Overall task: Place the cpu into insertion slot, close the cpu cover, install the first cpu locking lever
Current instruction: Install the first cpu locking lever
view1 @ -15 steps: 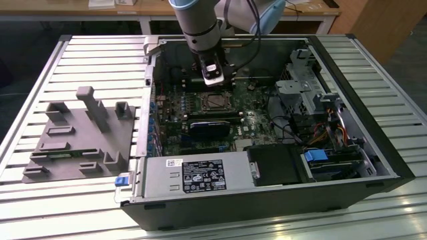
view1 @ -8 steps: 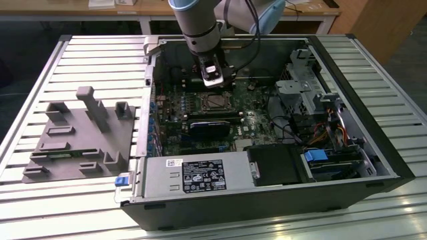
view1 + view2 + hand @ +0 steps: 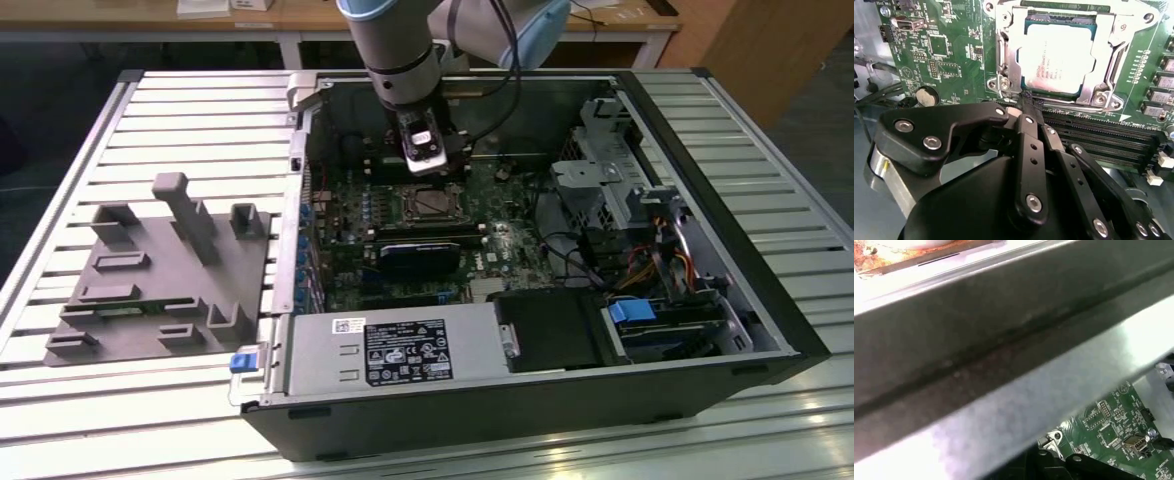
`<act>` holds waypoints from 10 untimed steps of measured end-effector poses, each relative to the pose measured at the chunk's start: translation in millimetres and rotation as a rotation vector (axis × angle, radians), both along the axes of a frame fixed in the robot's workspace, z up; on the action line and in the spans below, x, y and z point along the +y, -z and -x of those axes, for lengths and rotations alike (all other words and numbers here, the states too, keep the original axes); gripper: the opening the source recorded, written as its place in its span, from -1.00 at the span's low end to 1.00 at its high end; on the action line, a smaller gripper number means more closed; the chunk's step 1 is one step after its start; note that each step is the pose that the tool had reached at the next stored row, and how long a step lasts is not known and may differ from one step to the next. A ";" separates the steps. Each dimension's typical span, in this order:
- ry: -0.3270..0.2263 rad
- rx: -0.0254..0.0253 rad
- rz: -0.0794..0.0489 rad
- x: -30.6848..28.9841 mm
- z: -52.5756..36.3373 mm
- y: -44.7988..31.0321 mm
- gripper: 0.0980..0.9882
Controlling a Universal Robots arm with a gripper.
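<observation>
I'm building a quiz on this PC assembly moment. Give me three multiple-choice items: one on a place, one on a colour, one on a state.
1. Where does the cpu sit?
A. On the grey fixture outside the case
B. In the socket on the motherboard
C. In the gripper's grasp

2. What colour is the motherboard?
A. Green
B. Red
C. White

3. How does the cpu cover lie?
A. Standing upright, open
B. Removed from the board
C. Down around the chip

Answers:
1 B, the second wrist view shows the chip seated in the socket.
2 A, green shows in both wrist views.
3 C, the frame lies flat around the chip, with the gripper at its edge.
</observation>
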State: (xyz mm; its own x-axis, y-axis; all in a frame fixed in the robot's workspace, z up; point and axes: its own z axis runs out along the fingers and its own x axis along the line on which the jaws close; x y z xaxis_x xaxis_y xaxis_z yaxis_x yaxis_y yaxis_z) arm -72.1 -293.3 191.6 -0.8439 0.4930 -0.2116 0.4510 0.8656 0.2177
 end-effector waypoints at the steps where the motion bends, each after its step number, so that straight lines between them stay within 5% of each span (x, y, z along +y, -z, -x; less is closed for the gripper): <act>1: 0.000 0.0000 0.000 0.0 0.0 -1.1 -0.99; 10: 0.000 0.0001 0.000 0.0 0.0 -15.3 -0.99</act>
State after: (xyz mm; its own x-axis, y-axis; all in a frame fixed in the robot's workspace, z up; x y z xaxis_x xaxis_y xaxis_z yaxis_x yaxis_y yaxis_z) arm -72.1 -293.3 206.9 -0.8440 0.4929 -0.2115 0.4510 0.8656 0.2175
